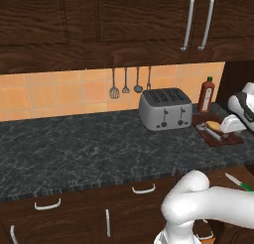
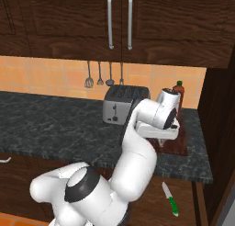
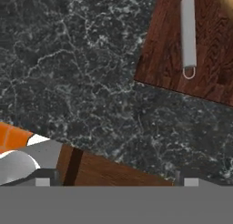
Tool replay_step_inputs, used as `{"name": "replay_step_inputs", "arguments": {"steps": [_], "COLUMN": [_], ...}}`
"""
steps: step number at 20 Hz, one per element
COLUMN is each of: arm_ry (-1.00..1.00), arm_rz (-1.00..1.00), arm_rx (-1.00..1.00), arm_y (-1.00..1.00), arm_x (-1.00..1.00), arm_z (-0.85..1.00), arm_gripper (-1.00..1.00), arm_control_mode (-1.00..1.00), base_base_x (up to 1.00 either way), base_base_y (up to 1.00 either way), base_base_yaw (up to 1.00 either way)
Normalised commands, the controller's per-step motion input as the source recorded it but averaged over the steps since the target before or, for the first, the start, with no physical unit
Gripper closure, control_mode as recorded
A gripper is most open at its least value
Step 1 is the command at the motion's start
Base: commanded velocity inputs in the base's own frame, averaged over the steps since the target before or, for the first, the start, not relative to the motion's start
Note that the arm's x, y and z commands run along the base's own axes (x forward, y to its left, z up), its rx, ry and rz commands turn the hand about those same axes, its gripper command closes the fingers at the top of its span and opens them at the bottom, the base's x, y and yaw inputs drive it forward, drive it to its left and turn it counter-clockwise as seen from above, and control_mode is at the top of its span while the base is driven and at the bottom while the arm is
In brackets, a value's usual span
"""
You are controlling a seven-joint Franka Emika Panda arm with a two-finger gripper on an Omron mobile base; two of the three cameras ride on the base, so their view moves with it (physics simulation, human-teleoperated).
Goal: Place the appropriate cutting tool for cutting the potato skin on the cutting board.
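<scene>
Brightness: even and moderate; I see no strong light source and no single direction to it.
Backsplash point(image 1: 59, 94): the brightest area, warm orange, evenly lit.
Upper cabinets point(image 1: 99, 20): dark, with the wood grain still readable.
Shadows: faint; a soft dark band under the toaster point(image 1: 165, 109) on the desk point(image 1: 89, 149).
Glare: mild sheen on the cabinet handles point(image 1: 187, 22); the marbled desk has none.
Sharpness: my base views look soft and pixelated; small items on the cutting board point(image 1: 218, 134) blur together.
Hand view: coarse, the peeler point(image 3: 188, 34) has fuzzy edges.
Distortion: no bending at the edges.
</scene>
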Motion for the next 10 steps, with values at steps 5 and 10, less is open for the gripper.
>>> {"name": "replay_step_inputs", "arguments": {"steps": [5, 10], "arm_ry": [-0.11, -0.05], "arm_rz": [-0.07, -0.01], "arm_rx": [0.0, 0.0], "arm_y": [0.06, 0.01], "arm_x": [-1.0, -1.0], "arm_z": [0.3, 0.38], "arm_gripper": [-1.0, -1.0], "arm_control_mode": [-1.0, -1.0], "base_base_x": [0.0, 0.0], "base_base_y": [0.0, 0.0], "base_base_yaw": [0.0, 0.0]}}
